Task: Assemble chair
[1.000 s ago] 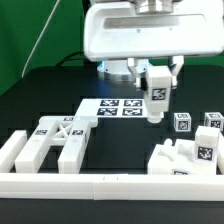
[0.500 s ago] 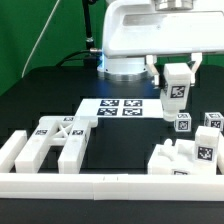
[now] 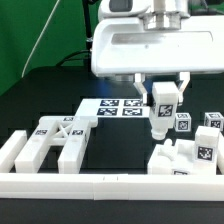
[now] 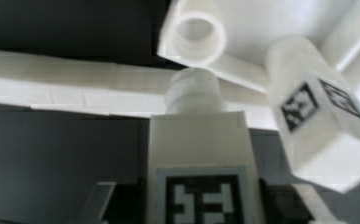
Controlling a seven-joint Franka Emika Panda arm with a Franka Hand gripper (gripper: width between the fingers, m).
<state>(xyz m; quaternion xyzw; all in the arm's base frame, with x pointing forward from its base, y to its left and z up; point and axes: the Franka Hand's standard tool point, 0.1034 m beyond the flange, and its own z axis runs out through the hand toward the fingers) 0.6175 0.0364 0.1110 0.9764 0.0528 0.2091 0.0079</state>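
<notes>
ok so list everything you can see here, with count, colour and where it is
frame piece: one, white, tagged, front of the table on the exterior view's left
pile of blocks: one group, white, front on the exterior view's right; number of pieces unclear
small blocks: at least two, white with tags, behind the pile
bar: one, white, tagged, held upright just over the pile
marker board: one, white with black tags, flat mid-table
rail: one, white, along the front edge
table: one, black
curtain: one, green, at the back on the exterior view's left
arm: one, white, above the table
tool: one, white fingers with dark pads, shut on the bar
</notes>
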